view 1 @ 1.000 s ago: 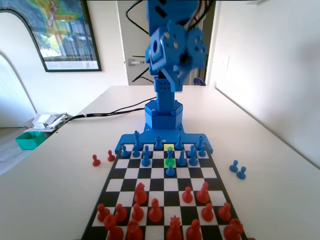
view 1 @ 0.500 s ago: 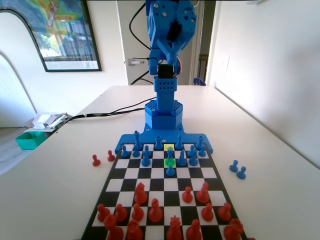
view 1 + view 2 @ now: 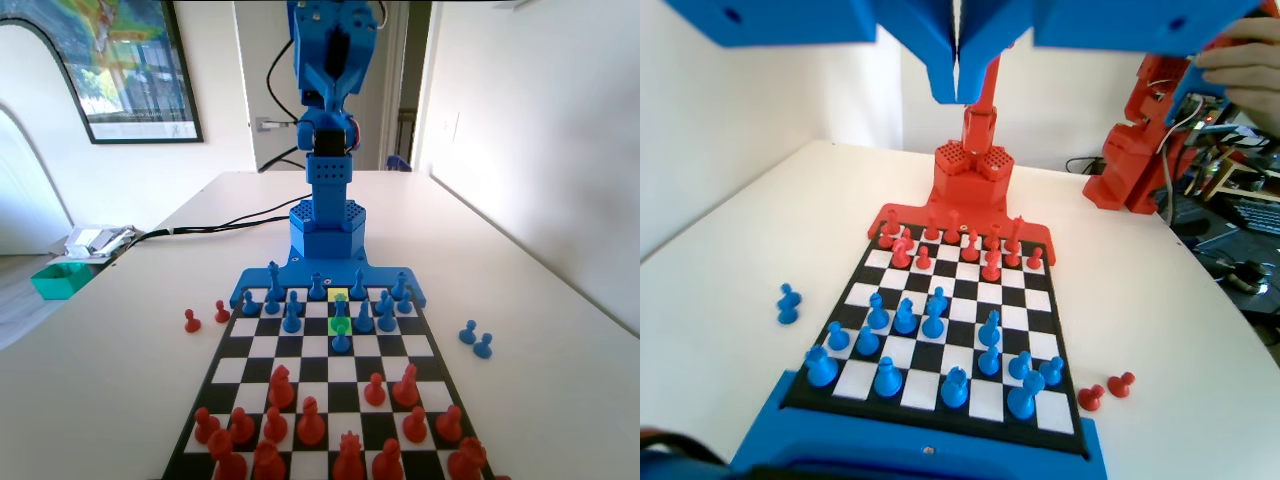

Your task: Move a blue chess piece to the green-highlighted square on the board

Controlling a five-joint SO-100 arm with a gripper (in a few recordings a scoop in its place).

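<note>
- The blue chess piece [image 3: 341, 309] stands on the green-highlighted square [image 3: 340, 326] near the board's [image 3: 322, 372] far edge in the fixed view, hemmed by a blue piece on its right, one [image 3: 341, 341] just in front of it.
- In the wrist view, I judge it to be the slim blue piece [image 3: 938, 300] in the third row from the board's near edge.
- The tool [image 3: 957, 85] hangs high above the board with its jaws pressed together, holding nothing.
- Risk: the placement looks done, so any low sweep across that crowded far end could topple the piece or nudge a pawn off its square.
- Against the earlier frames, the arm has swung upright and lifted — its wrist no longer faces the fixed camera; the pieces have not shifted.
</note>
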